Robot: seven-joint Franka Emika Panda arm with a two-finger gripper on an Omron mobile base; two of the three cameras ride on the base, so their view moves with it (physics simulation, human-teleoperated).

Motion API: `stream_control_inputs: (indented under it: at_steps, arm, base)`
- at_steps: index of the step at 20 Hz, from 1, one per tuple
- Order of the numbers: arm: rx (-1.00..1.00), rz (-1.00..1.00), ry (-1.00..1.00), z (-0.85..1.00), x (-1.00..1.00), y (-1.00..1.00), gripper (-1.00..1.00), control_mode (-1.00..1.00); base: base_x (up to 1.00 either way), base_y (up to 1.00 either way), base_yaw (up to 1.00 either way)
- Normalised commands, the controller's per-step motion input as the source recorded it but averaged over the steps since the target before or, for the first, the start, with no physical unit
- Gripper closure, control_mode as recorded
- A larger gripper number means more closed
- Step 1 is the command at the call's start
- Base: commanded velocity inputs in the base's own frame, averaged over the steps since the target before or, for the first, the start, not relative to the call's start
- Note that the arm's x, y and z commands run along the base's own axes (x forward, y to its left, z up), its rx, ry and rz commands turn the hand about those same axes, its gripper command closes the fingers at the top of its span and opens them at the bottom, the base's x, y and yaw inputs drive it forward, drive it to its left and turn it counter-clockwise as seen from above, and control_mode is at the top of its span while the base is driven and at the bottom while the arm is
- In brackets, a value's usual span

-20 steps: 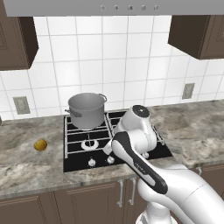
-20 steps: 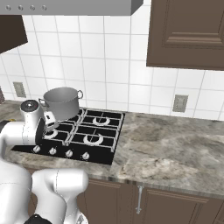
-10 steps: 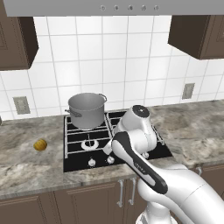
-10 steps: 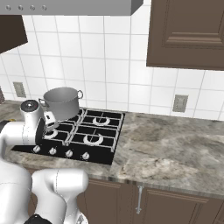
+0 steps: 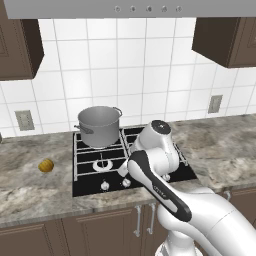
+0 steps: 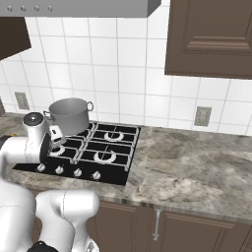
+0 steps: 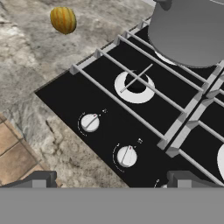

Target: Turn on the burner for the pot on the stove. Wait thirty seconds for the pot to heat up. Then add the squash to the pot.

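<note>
Yellow-orange squash (image 5: 46, 165): lies alone on the table (image 5: 30, 185), left of the stove (image 5: 90, 186) and well apart from it; in the hand view it sits far up and to the left.
Black stove: four grated burners, with a row of silver knobs along its front edge.
Knobs: two show in the hand view, the left knob (image 7: 90, 122) and the next knob (image 7: 126, 156); both lie just ahead of the fingertips.
Burner (image 7: 136, 86): this bare front-left one stands between the knobs and the pot.
Pot (image 5: 99, 125): upright on the back-left burner, beyond the bare one as seen from the hand.
Hand (image 7: 109, 178): fingers spread wide and empty, hovering over the stove's front edge, pointing down at the knob row.
Key relation: the knobs are the nearest task parts, straight ahead of the hand; which knob feeds the pot's burner I cannot tell.
Step, as judged: burner not yet lit; squash untouched.
</note>
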Motion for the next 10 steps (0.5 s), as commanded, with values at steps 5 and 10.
stream_control_inputs:
  at_steps: [5,10]
  arm:
    - [0.00,0.00,0.00,0.00,0.00,0.00,-1.00,-1.00]
    - [0.00,0.00,0.00,0.00,0.00,0.00,-1.00,-1.00]
  base:
    - [0.00,0.00,0.00]
    - [0.00,0.00,0.00]
